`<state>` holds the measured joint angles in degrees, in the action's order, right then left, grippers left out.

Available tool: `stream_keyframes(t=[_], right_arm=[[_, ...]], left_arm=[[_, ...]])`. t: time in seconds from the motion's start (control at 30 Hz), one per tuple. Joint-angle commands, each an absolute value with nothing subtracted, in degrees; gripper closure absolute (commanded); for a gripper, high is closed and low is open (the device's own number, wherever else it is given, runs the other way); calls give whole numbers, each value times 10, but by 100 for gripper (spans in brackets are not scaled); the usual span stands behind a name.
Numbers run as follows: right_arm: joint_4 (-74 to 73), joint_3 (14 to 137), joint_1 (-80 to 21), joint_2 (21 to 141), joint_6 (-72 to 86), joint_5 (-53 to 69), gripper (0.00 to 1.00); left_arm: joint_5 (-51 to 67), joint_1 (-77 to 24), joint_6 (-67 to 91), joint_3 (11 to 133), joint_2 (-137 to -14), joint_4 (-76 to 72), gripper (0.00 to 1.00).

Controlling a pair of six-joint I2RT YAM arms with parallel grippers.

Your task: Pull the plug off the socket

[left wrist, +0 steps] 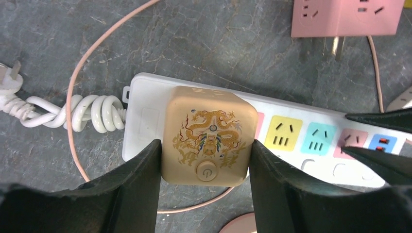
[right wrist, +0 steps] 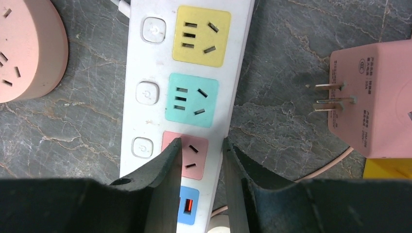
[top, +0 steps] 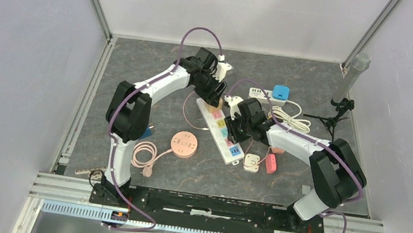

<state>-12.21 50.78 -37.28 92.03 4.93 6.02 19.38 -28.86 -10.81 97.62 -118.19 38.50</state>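
A tan cube plug (left wrist: 209, 136) with a gold dragon print and a power button sits in the end socket of the white power strip (left wrist: 145, 121). My left gripper (left wrist: 204, 145) is shut on the plug, one finger against each side. In the top view the plug (top: 214, 99) is under the left gripper (top: 211, 90) at the strip's (top: 220, 132) far end. My right gripper (right wrist: 201, 141) rests on the strip (right wrist: 145, 58) over its pink socket (right wrist: 194, 153). Its jaws stand a narrow gap apart and hold the strip's edge. Its fingers (left wrist: 384, 119) show at the right of the left wrist view.
A round pink socket hub (top: 183, 144) lies left of the strip. A pink cube adapter (top: 271, 162) and a white adapter (top: 252, 162) lie right of it. A white strip with a blue block (top: 280, 92) and coiled white cable (top: 291, 122) are behind. A microphone stand (top: 349, 82) is at the right.
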Motion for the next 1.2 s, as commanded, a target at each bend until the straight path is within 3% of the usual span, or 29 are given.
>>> stream_keyframes(t=[0.0, 0.17, 0.5, 0.67, 0.83, 1.17], right_arm=[[-205, 508, -374, 996, 51, 27, 61], [-211, 509, -374, 1002, 48, 23, 61], [-208, 483, -374, 994, 27, 19, 61], [-205, 499, -374, 997, 46, 11, 61], [-206, 522, -374, 1006, 57, 13, 61], [-201, 499, -374, 1002, 55, 15, 61]], left_arm=[[134, -314, -39, 938, -1146, 314, 87], [114, -325, -45, 869, -1112, 288, 87], [268, -277, -26, 980, -1136, 383, 86], [222, -283, 2, 974, -1129, 366, 87], [173, -306, 25, 881, -1080, 288, 88], [268, -245, 17, 900, -1070, 341, 88]])
